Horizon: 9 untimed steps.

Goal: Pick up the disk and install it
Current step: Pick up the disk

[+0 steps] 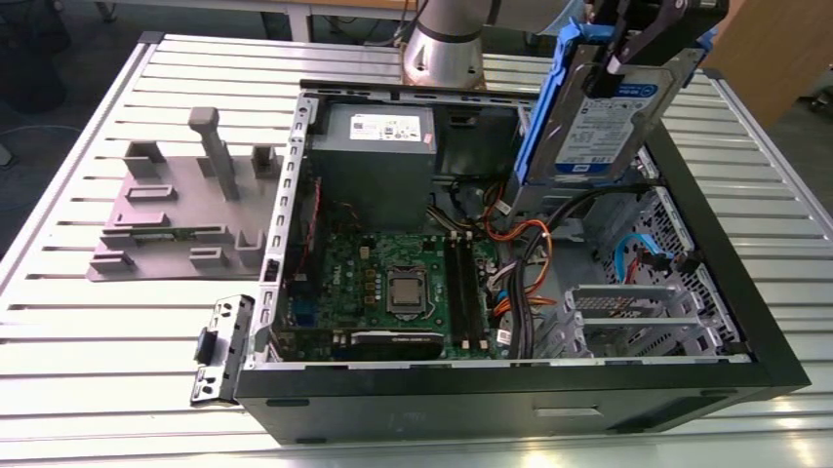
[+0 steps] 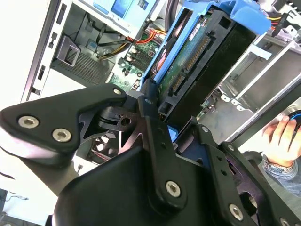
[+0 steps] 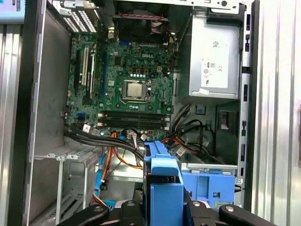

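A big table [image 1: 78, 331] made of long white metal slats fills the room's middle, with a dark floor behind it. On the exterior view's left a grey plastic stand [image 1: 182, 210] sits flat on the slats, its posts pointing up. Just beside the stand, near the computer's corner, a small grey metal latch piece [image 1: 221, 348] sticks out from the case.

In the middle is an open computer case [image 1: 521, 390] lying on its side. Inside it you can see the green board [image 1: 390, 283] with a silver square chip, and the grey metal box [image 1: 374, 146] with a white sticker at the far end. Orange and black wires [image 1: 521, 263] curl next to the board. In the first wrist view the same green board [image 3: 127, 84] and grey box [image 3: 214, 61] show from above.

On the exterior view's right, the gripper [image 1: 641, 39] hangs above the case with its black fingers [image 2: 155, 127] pinched on the disk [image 1: 592, 117]. The disk is up in the air, standing on its edge and tilted, over the right part of the case, with its blue bracket round it. In the second wrist view the disk [image 2: 207, 61] shows its green underside. A person's hand [image 2: 282, 141] rests near the case edge there.
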{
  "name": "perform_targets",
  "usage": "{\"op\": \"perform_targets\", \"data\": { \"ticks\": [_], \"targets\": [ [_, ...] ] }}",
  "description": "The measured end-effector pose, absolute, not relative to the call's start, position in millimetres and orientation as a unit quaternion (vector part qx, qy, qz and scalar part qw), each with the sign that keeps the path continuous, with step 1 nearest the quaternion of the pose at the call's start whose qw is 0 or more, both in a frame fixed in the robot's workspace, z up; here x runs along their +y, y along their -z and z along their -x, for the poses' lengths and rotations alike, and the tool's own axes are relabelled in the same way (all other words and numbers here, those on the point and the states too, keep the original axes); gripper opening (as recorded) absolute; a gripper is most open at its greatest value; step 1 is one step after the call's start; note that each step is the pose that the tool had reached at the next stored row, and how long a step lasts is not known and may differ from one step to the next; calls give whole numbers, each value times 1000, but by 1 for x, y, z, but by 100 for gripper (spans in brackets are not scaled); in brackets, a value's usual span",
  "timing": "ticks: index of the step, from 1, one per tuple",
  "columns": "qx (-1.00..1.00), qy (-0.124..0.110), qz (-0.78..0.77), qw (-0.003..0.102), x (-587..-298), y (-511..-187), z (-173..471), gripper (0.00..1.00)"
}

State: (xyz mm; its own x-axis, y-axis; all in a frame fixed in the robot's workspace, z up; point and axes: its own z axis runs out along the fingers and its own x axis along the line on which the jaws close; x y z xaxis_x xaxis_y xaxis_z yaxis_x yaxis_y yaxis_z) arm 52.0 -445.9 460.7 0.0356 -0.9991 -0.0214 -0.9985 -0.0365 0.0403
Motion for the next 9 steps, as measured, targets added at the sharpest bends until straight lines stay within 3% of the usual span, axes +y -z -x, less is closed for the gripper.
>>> {"op": "perform_targets", "data": {
  "ticks": [9],
  "targets": [
    [-694, 22, -720, 7, -446, -461, -61, 36]
  ]
}}
